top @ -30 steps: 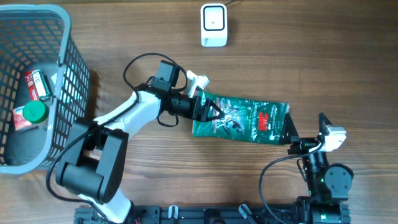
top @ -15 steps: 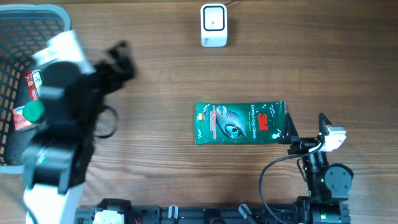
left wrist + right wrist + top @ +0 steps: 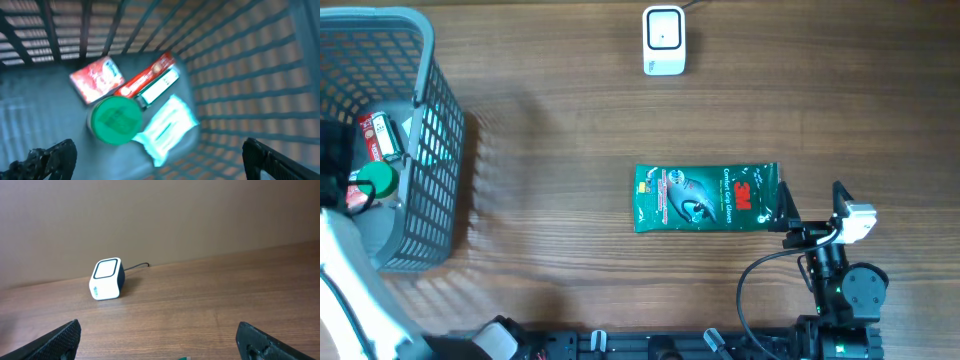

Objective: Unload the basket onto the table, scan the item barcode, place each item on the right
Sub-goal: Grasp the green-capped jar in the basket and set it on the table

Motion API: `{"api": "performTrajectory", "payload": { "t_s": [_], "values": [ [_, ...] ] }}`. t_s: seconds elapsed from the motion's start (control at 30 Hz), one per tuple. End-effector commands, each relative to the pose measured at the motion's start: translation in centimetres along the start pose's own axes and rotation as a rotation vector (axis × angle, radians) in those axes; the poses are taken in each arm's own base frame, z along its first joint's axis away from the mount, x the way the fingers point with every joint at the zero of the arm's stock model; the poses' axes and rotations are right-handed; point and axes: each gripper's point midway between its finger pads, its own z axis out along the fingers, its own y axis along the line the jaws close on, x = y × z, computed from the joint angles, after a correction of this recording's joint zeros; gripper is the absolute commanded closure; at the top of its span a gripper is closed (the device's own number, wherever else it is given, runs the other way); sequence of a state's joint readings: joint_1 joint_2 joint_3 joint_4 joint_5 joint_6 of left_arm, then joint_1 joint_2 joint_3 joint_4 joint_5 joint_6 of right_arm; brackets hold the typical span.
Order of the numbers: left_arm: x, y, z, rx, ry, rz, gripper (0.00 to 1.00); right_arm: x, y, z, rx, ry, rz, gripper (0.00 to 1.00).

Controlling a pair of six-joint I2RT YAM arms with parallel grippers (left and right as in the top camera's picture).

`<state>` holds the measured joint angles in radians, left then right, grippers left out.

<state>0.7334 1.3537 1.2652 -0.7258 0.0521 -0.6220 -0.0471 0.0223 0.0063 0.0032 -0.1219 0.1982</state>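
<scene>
The green pack [image 3: 705,198] lies flat on the tabletop [image 3: 570,130], right of centre, its long side running left to right and its printed face up. Nothing holds it. The right gripper [image 3: 162,347] sits just beside the pack's right end with its jaws spread wide and nothing between them. Its camera looks across bare wood to the white scanner [image 3: 106,278], which stands upright near the far edge, well apart from the pack, with a cable trailing behind it. The left gripper [image 3: 160,165] hangs over the grey basket [image 3: 440,120] at the left of the tabletop, also spread wide and empty. On the basket floor below it are a green round lid [image 3: 116,120], a red packet [image 3: 97,79], a red and white box [image 3: 150,80] and a pale sachet [image 3: 165,130], all close together and somewhat blurred.
</scene>
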Motion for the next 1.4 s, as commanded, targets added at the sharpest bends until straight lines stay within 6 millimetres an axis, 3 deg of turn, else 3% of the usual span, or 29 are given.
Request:
{"api": "performTrajectory", "payload": {
  "t_s": [0.0, 0.1, 0.3, 0.6, 0.77, 0.9, 1.03, 1.2, 1.37],
  "values": [
    [1.0, 1.3, 3.1, -0.056, 0.071, 0.182, 0.00, -0.1, -0.1, 0.0, 0.008, -0.008, 0.011, 0.00],
    [1.7, 3.1, 5.3, -0.131, 0.119, 0.267, 0.00, -0.1, -0.1, 0.0, 0.008, -0.008, 0.011, 0.00],
    [3.4, 5.1, 8.3, -0.208, 0.204, 0.269, 0.00, -0.1, -0.1, 0.0, 0.008, -0.008, 0.011, 0.00],
    [6.9, 4.5, 12.2, -0.194, 0.308, 0.358, 0.00, -0.1, -0.1, 0.0, 0.008, -0.008, 0.011, 0.00],
    [8.0, 6.4, 13.8, -0.264, 0.349, 0.362, 0.00, -0.1, -0.1, 0.0, 0.008, -0.008, 0.011, 0.00],
    [7.6, 7.4, 14.0, -0.310, 0.336, 0.366, 0.02, -0.1, -0.1, 0.0, 0.008, -0.008, 0.011, 0.00],
    [7.5, 7.3, 14.1, -0.307, 0.333, 0.366, 0.24, -0.1, -0.1, 0.0, 0.008, -0.008, 0.011, 0.00],
    [7.5, 7.3, 14.0, -0.308, 0.332, 0.366, 0.38, -0.1, -0.1, 0.0, 0.008, -0.008, 0.011, 0.00],
    [5.1, 5.3, 12.1, -0.272, 0.271, 0.364, 0.43, -0.1, -0.1, 0.0, 0.008, -0.008, 0.011, 0.00]
  ]
}}
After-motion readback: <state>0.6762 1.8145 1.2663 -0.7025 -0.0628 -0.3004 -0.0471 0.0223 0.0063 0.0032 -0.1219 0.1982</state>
